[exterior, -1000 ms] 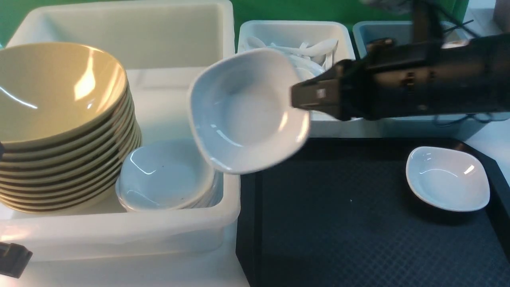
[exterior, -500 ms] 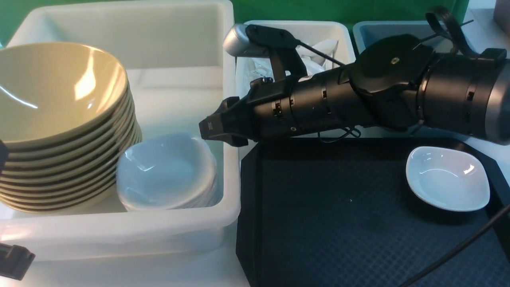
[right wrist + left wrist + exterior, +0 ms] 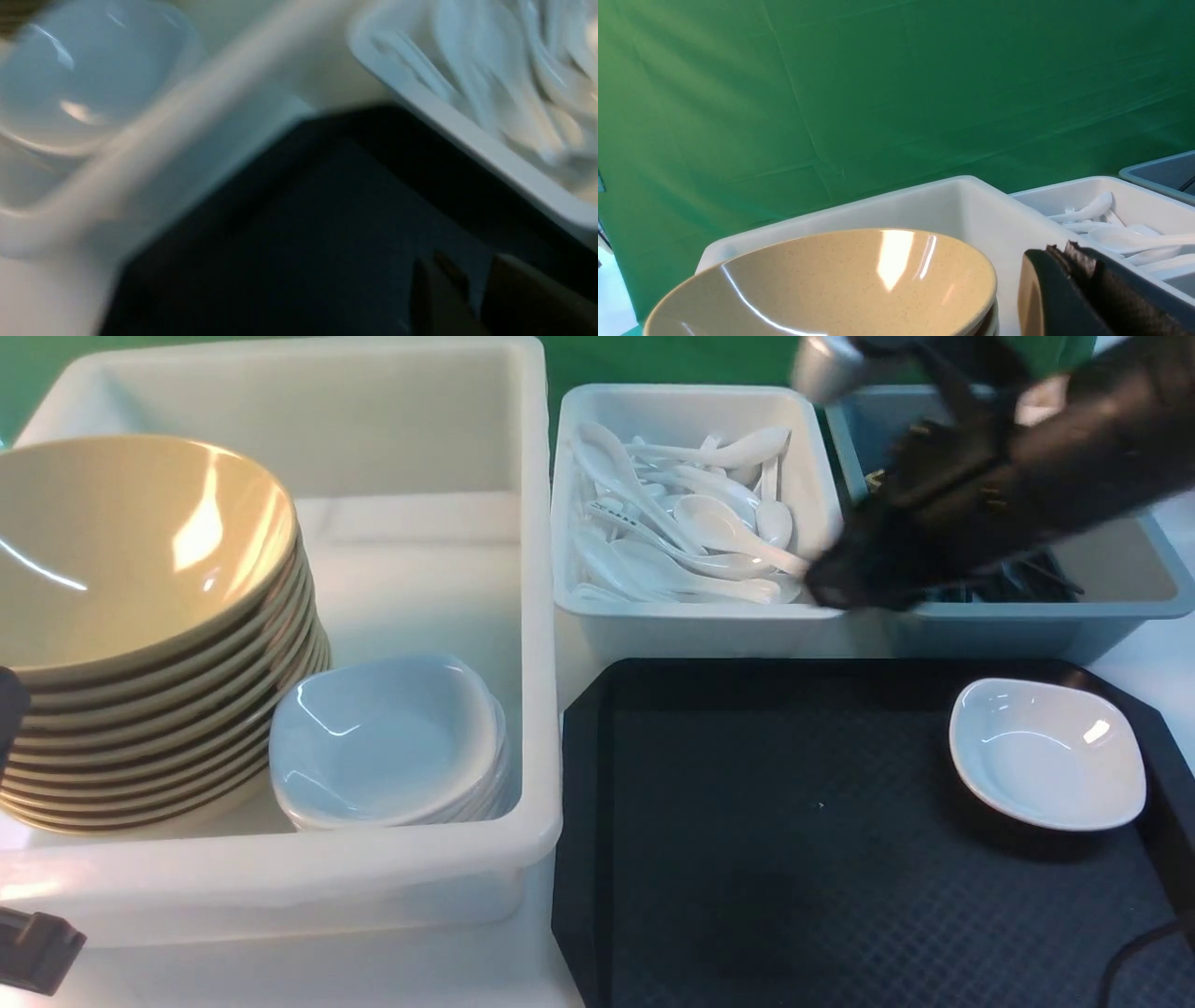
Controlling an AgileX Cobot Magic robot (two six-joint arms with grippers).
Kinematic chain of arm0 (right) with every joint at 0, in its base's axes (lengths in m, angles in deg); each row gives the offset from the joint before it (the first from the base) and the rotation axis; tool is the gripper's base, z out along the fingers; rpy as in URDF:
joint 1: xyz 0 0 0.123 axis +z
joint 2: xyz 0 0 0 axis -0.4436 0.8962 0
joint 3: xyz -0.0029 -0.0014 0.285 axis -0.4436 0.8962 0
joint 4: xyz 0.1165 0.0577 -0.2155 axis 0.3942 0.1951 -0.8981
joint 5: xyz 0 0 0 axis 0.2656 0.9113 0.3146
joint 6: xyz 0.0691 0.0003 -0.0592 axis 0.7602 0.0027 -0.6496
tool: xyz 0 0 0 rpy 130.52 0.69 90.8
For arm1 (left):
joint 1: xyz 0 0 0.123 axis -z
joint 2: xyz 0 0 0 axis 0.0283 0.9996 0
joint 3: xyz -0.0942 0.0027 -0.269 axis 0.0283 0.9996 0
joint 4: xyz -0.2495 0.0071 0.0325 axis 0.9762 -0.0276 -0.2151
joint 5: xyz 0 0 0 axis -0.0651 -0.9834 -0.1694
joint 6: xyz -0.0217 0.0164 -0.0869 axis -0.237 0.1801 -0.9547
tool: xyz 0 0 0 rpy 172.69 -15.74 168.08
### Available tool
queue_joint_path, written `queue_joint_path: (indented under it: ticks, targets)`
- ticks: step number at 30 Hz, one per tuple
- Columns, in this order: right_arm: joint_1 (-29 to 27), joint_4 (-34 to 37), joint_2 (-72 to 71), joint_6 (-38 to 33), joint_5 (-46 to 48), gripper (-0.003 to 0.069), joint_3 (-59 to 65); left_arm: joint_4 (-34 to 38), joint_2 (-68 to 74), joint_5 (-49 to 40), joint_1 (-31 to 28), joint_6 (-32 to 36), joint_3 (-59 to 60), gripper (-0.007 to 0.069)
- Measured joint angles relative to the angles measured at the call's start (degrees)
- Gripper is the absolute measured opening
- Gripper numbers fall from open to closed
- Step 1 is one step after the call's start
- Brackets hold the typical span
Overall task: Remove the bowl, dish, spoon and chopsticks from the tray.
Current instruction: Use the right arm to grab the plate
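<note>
The right jaws, blurred, stand a little apart with nothing between them; the left jaws are closed and empty, beside the stacked glossy mustard-yellow bowls. Nearer the robot than the right jaws and to their right, one small white squarish glossy dish sits on the black textured plastic tray, near its right rim. White soup spoons lie in the white bin just left of the right jaws. The step in hand looks like fetching that last dish. Best to open wider, come down over the near rim, straddle the thin wall and close gently, then lift level before carrying it to the stacked white dishes, well left of the jaws.
</note>
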Motion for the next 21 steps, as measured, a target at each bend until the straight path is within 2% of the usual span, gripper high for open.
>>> queue_joint_path:
  ticks: [2,4,10,16,18,21]
  targets:
    - [-3.63,-5.33,0.58,3.17,1.11,0.0055,2.11,0.0,0.0,0.28,0.0,-0.11,0.0,-0.0008]
    - [-6.87,-7.27,1.39,4.55,-0.18,0.0035,5.2,0.0,0.0,0.7,0.0,-0.11,0.0,-0.0008]
    - [-14.51,-8.6,8.26,7.38,-9.88,0.0033,15.8,0.0,0.0,0.91,0.0,-0.29,0.0,-0.0008]
    - [-13.07,-4.3,13.12,7.31,-11.51,0.0033,16.9,0.0,0.0,0.91,0.0,-0.4,0.0,-0.0008]
    - [-9.13,1.07,13.4,4.0,-11.88,0.0034,16.85,0.0,0.0,0.91,0.0,-0.57,0.0,-0.0008]
    - [-6.15,2.92,13.07,3.72,-11.88,0.0034,16.81,0.0,0.0,0.91,0.0,-0.57,0.0,-0.0008]
